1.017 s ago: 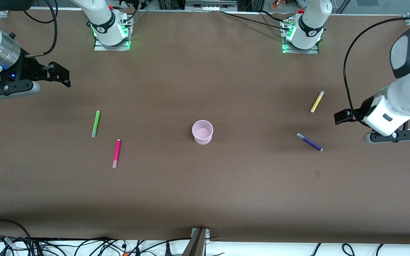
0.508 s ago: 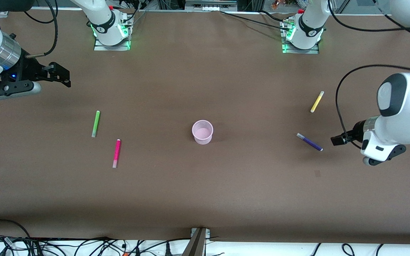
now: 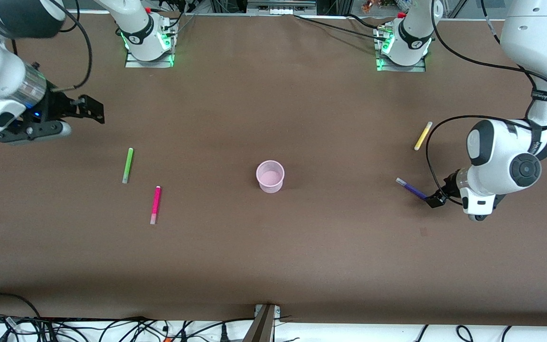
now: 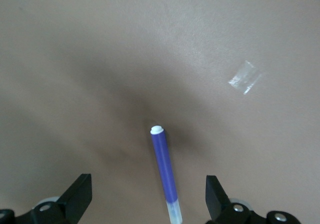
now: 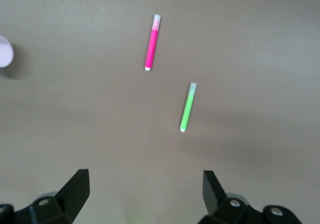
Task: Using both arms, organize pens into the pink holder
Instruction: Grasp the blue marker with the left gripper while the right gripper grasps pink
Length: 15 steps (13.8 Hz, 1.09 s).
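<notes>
The pink holder (image 3: 270,176) stands upright at the table's middle. The dark purple pen (image 3: 412,189) lies toward the left arm's end; my left gripper (image 3: 434,200) is open, low over that pen's end, and the pen (image 4: 164,170) runs between its spread fingers. The yellow pen (image 3: 423,136) lies farther from the front camera. The lime green pen (image 3: 127,165) and magenta pink pen (image 3: 155,204) lie toward the right arm's end. My right gripper (image 3: 94,110) is open and empty, above the table beside the green pen (image 5: 187,107); the magenta pen (image 5: 152,42) also shows there.
A small piece of clear tape (image 4: 245,77) lies on the brown table near the purple pen. The two arm bases (image 3: 147,35) stand along the table's back edge. Cables (image 3: 112,327) run past the table's front edge.
My left arm has swung down and toward the table's middle, bringing its gripper from beside the purple pen to low over its end. My right gripper has shifted slightly toward the green pen.
</notes>
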Tool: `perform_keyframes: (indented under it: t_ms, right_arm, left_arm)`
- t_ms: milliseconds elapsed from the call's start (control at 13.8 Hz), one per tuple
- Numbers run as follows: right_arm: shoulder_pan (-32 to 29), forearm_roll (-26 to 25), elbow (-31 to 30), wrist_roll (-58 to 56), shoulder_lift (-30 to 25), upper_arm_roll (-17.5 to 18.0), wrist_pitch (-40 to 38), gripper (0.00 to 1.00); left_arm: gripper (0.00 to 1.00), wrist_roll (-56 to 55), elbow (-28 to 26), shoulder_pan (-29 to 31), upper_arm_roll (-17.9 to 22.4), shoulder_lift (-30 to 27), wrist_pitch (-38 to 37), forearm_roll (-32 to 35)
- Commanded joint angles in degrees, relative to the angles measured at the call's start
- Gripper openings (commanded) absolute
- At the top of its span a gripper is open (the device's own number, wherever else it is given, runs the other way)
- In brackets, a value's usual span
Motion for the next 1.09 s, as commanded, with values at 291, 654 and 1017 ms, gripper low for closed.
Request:
perform_keyframes:
  t_ms: [291,654,1017]
  right_arm:
    - [0.24,0.57,-5.53,8.96,15.4,1.24,18.6,1.0]
    - [1.91,4.97,-6.84,11.15,25.27,1.33,30.91,0.98]
    - [3.14,4.97,-7.11,12.92,29.5,1.33,37.0,0.82]
  left_arm:
    - [0.67,-4.29,-1.93,-0.56,-0.97,3.41,6.65,-0.9]
    - [0.54,-4.29,-2.38,-1.44,-0.97,4.99,9.29,-0.81]
    - [0.24,-4.29,-2.46,-1.53,-0.97,5.0,9.29,-0.46]
